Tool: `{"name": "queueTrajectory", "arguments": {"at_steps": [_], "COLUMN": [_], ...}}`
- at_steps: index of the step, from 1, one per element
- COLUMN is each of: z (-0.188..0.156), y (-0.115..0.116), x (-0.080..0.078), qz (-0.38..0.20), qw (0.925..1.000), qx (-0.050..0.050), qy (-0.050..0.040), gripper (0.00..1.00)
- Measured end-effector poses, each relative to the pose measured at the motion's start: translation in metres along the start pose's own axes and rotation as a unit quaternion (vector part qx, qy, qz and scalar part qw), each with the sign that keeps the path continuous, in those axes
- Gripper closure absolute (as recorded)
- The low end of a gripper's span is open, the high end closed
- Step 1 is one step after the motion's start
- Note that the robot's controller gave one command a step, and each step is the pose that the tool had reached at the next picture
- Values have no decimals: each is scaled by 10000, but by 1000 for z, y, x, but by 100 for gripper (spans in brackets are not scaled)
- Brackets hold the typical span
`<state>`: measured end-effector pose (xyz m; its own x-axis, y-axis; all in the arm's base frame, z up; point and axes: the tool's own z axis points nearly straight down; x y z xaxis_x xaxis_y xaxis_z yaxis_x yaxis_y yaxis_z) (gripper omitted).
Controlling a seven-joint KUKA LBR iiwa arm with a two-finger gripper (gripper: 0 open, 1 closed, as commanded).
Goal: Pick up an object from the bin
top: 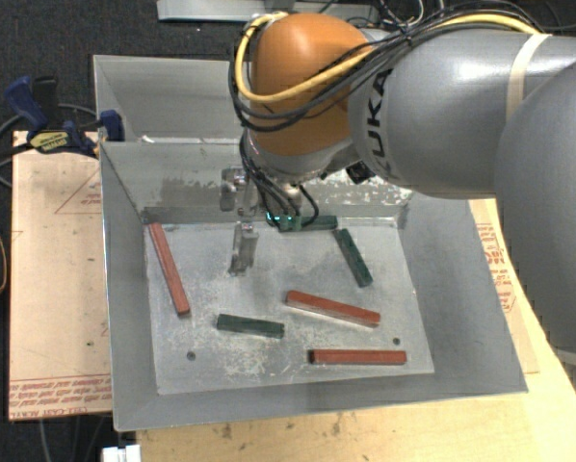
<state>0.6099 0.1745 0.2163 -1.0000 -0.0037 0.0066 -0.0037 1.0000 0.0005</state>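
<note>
**A:** How does the arm sit over the bin?

**B:** The arm reaches in from the right and hangs over the back of the grey bin. Its gripper hangs above bare floor, left of the middle.

**A:** What lies closest to it?

**B:** Three slim bars. The long red bar lies to the gripper's left, apart from it, and runs from the back wall toward the front on a slight slant. The short dark green bar lies near, in front of the gripper, with its long axis across the bin. Another green bar lies just to the right, partly under the wrist, also crosswise.

**A:** And the rest?

**B:** A pale-edged red bar, a red bar by the front wall and a slanted green bar, all farther right.

**A:** Is the gripper open?

**B:** That cannot be told from this angle, and nothing is seen in it. The short dark green bar probably needs the least travel, with the gripper turned to close across its narrow width.
</note>
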Motion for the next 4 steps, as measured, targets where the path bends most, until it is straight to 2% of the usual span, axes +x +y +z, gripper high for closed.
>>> {"name": "queueTrajectory", "arguments": {"at_steps": [1,2,3,4], "z": [92,66,145,147], "y": [-45,-81,-164,-126], "x": [51,13,43,64], "qz": [-209,279,-200,-2237], "qw": [9998,9996,9998,9747], "qx": [16,-1,16,-1], "qy": [19,-60,4,-35], "gripper": [0,0,0,0]}}
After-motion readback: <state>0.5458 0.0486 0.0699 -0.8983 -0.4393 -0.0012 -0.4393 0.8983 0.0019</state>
